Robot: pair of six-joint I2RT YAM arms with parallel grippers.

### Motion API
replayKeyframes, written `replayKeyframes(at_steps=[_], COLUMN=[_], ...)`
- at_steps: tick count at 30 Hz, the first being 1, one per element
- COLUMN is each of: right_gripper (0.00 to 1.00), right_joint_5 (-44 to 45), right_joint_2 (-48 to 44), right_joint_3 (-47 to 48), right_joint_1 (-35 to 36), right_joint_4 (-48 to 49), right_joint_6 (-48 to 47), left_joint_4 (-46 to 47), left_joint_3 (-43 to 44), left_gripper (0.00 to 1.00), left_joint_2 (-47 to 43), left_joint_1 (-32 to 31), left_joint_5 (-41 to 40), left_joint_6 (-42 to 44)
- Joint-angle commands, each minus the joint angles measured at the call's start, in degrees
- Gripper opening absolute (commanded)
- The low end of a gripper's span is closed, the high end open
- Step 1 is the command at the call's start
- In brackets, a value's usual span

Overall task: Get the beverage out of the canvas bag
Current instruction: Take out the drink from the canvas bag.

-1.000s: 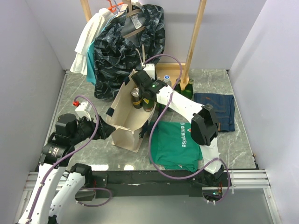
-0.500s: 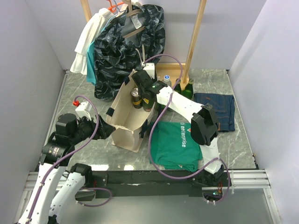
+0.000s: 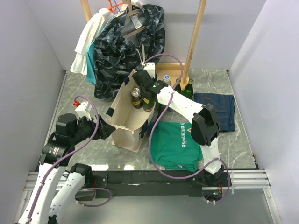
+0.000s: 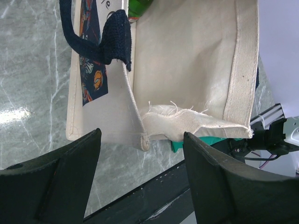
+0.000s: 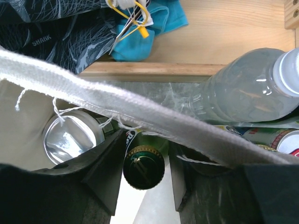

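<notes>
Green-capped bottle (image 5: 143, 166) in the canvas bag (image 5: 93, 93), close between fingers of the right gripper (image 5: 145, 145); grip unclear.

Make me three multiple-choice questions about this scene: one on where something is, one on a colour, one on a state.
1. Where is the green T-shirt?
A) flat on the table, right of the canvas bag
B) inside the bag
C) under the bag

2. What colour is the bottle between the right gripper's fingers?
A) green
B) red
C) clear

3. How are the left gripper's fingers?
A) pressed together
B) spread wide apart
C) closed on the bottle

Answers:
1 A, the top view shows it lying beside the bag.
2 A, the right wrist view shows its green cap and neck.
3 B, the left wrist view shows a wide gap between them.
</notes>
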Motion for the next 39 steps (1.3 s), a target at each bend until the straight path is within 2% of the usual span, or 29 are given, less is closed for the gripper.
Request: replayKeyframes(at_steps=[1,11,14,16,18,26,29,34,37,39], right_gripper=[0.48,0.41,0.34,0.38,0.5,0.5,0.47,0.34,0.26,0.15], right_joint_5=[2.03,0.01,-0.6,-0.86,-1.13,-1.39,-1.48,-1.57,-1.74,-1.83], right_joint_2=[-2.27,-1.92,-2.09,-2.18,-2.36,-2.8,-2.62,-2.44,-2.71,-2.88], right_joint_3=[1.81,1.63,1.54,1.54,1.45,1.19,1.28,1.81,1.63,1.63], right_joint_1=[-0.93,-1.28,-1.19,-1.28,-1.28,-1.28,-1.28,-1.36,-1.28,-1.36], right_joint_4=[-0.84,-0.48,-0.49,-0.49,-0.57,-0.58,-0.92,-1.36,-1.28,-1.28], right_joint_6=[-0.09,-0.18,-0.18,-0.36,-0.27,-0.27,-0.18,-0.18,-0.18,-0.27], left_joint_4=[0.34,0.43,0.34,0.43,0.43,0.43,0.43,0.34,0.34,0.43], left_joint_3=[0.06,0.06,0.06,0.06,-0.03,0.06,-0.03,0.06,0.06,-0.03], left_gripper=[0.76,0.76,0.76,0.76,0.76,0.76,0.76,0.76,0.76,0.77], left_joint_2=[0.18,0.18,0.18,0.18,0.18,0.09,0.0,0.0,0.0,0.0], left_joint_1=[-0.08,-0.17,-0.17,-0.17,-0.17,-0.08,-0.08,-0.08,-0.08,-0.17], left_joint_5=[-0.79,-0.79,-0.88,-0.62,-0.62,-0.53,-0.53,-0.7,-0.71,-0.79], left_joint_6=[-0.54,-0.54,-0.54,-0.45,-0.45,-0.45,-0.45,-0.37,-0.45,-0.54])
